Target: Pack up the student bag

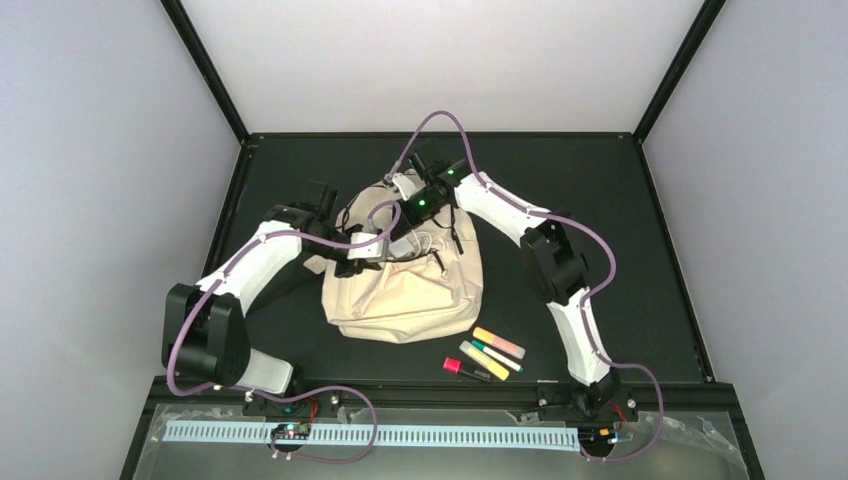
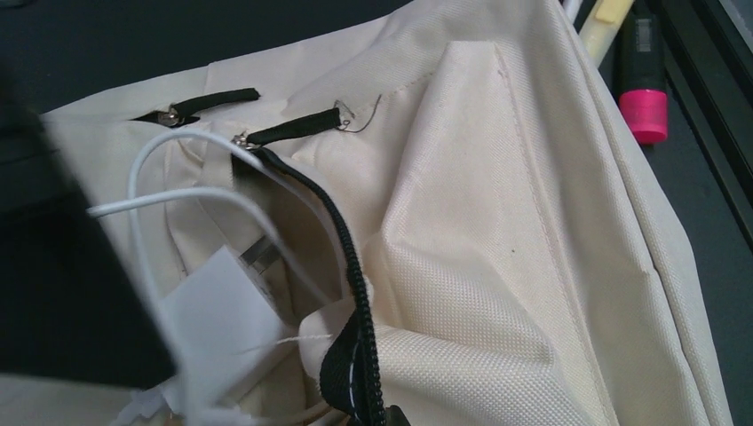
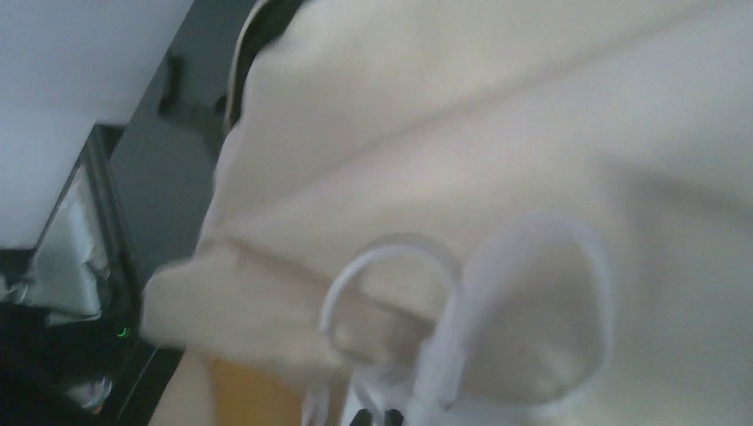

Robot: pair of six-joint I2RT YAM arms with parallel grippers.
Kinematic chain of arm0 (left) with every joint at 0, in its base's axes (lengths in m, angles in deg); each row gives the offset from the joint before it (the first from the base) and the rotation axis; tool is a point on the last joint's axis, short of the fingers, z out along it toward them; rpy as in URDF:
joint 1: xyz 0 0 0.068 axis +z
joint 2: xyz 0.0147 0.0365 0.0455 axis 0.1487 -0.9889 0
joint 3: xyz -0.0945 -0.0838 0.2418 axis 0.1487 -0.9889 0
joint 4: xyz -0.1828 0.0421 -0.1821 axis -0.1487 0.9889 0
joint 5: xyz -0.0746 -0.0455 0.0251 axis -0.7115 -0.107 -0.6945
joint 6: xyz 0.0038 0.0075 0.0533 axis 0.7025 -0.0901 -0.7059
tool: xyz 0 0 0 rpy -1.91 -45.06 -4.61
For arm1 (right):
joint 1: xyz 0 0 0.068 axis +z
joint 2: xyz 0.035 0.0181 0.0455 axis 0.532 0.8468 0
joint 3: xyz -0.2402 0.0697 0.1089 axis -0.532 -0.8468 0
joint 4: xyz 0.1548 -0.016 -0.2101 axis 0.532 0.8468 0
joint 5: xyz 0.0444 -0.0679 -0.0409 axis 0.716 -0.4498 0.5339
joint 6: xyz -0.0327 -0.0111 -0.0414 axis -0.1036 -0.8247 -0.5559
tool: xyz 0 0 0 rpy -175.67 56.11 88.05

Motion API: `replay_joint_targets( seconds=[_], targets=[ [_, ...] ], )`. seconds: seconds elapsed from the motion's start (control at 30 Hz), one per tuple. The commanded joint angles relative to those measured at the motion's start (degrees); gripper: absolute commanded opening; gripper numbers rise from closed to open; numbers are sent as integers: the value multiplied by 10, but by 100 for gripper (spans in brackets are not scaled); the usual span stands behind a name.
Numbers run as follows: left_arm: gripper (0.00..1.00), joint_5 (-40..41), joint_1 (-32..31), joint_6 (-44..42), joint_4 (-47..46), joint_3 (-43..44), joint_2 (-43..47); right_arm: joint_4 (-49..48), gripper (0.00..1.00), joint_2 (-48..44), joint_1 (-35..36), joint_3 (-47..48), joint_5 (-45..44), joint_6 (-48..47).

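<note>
The student bag (image 1: 405,290), cream fabric with dark zippers, lies at the table's middle with its top opening towards the back. My left gripper (image 1: 347,262) is shut on the bag's black zipper edge (image 2: 355,355) and holds the opening up. My right gripper (image 1: 378,243) hovers at that opening, right by a white charger block (image 2: 213,311) whose white cable (image 3: 391,257) loops in front of it. The right wrist view is blurred, so its fingers cannot be made out. The charger sits just inside the mouth of the bag.
Several markers and highlighters lie in front of the bag to the right: an orange-yellow one (image 1: 498,342), a yellow one (image 1: 484,360), a pink-capped one (image 1: 458,368) (image 2: 646,89). Black frame posts stand at the table's back corners.
</note>
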Motion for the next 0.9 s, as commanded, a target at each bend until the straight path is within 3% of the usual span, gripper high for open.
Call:
replay_joint_targets(
  seconds=[0.0, 0.17, 0.37, 0.5, 0.63, 0.73, 0.8, 0.87],
  targets=[
    [2, -14, 1, 40, -17, 33, 6, -14, 1, -77, 14, -77, 111, -19],
    [2, -23, 2, 52, -10, 55, 8, 65, 1, -102, 17, -131, 202, -131],
    [2, -47, 2, 77, 14, 95, 11, 232, 1, -33, 27, -66, 200, -269],
    [2, -67, 3, 53, 44, 91, 17, 212, 2, -18, 27, -77, 69, -218],
    [2, -100, 2, 61, 42, 86, 16, 227, 7, 16, 34, 4, 32, -183],
    [2, -94, 3, 131, -16, 96, 17, 268, 22, 30, 52, 38, 19, -201],
    [2, -76, 4, 165, -48, 97, 14, 278, 40, 10, 57, 0, 6, -210],
    [2, -65, 4, 169, -52, 87, 10, 229, 55, -43, 55, -71, -14, -194]
  ],
)
